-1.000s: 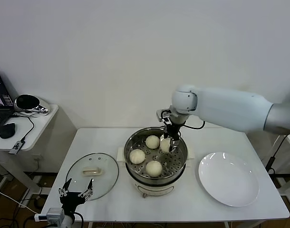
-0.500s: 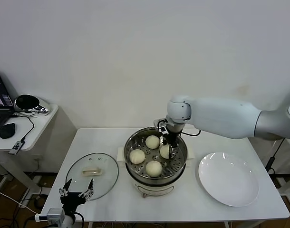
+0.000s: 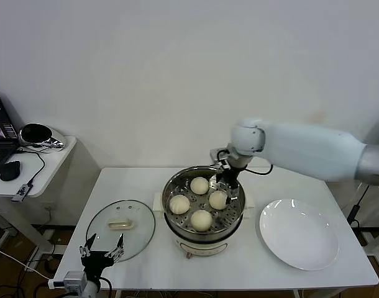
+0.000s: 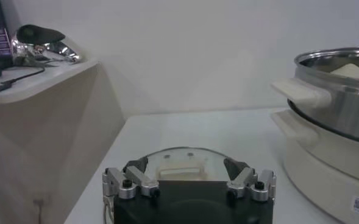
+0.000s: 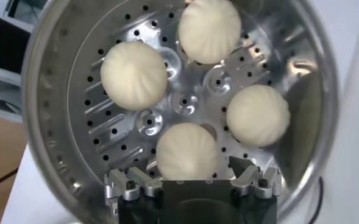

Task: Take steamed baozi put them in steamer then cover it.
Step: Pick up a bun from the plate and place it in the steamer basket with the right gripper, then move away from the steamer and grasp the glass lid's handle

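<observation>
The steamer (image 3: pixel 205 239) stands mid-table with four steamed baozi on its perforated tray: one at the back (image 3: pixel 199 185), one on the left (image 3: pixel 179 203), one on the right (image 3: pixel 218 199), one in front (image 3: pixel 201 220). My right gripper (image 3: pixel 227 177) hangs open and empty just above the steamer's back right rim. In the right wrist view the gripper (image 5: pixel 188 167) is over the nearest baozi (image 5: pixel 187 152), not touching it. The cover (image 3: pixel 120 225) lies flat on the table left of the steamer. My left gripper (image 3: pixel 101 253) is open and empty at the table's front left edge, facing the cover (image 4: pixel 185 159).
An empty white plate (image 3: pixel 298 233) lies right of the steamer. A side table (image 3: pixel 34 164) at the far left holds a laptop, a mouse and cables. The steamer's side handle (image 4: pixel 301 92) shows in the left wrist view.
My right gripper has let go of the right-hand baozi, which now rests on the tray, and hangs by the steamer's back right rim. The left arm has not moved.
</observation>
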Controlling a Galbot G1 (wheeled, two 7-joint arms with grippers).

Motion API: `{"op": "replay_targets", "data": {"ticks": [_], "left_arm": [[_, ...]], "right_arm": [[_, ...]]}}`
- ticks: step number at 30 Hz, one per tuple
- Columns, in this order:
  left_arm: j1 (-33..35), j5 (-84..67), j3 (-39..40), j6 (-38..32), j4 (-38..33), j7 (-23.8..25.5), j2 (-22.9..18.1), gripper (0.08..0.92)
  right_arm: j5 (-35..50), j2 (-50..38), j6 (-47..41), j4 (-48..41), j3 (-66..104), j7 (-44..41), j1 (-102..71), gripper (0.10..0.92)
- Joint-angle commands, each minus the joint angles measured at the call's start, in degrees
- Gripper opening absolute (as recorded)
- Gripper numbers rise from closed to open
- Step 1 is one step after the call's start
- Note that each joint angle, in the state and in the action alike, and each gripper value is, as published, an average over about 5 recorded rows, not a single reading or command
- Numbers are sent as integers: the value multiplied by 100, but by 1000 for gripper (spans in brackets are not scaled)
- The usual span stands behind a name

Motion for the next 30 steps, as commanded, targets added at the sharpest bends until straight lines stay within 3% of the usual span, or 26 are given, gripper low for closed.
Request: {"op": "replay_targets", "data": {"ticks": [1, 8, 14, 21, 30], "left_arm": [[4, -88, 50, -2, 45, -1, 63, 823], [117, -297, 144, -145, 67, -155, 112, 823], [124, -332, 219, -394, -4, -217, -9, 823], [-6, 40, 255, -660, 136, -176, -24, 823], [-362, 1197, 111, -1224, 606, -329, 177, 823]], "right_arm": [[574, -1965, 452, 479, 2706, 844, -992, 823], [1022, -2765, 925, 755, 5380, 1702, -3390, 823], [1659, -2842, 1741, 1227, 7658, 3631, -6122, 823], [2128, -1599, 2076, 1835, 10835, 4651, -9517, 823], [2316, 83, 2495, 2064, 11989, 5192, -11507, 823]]}}
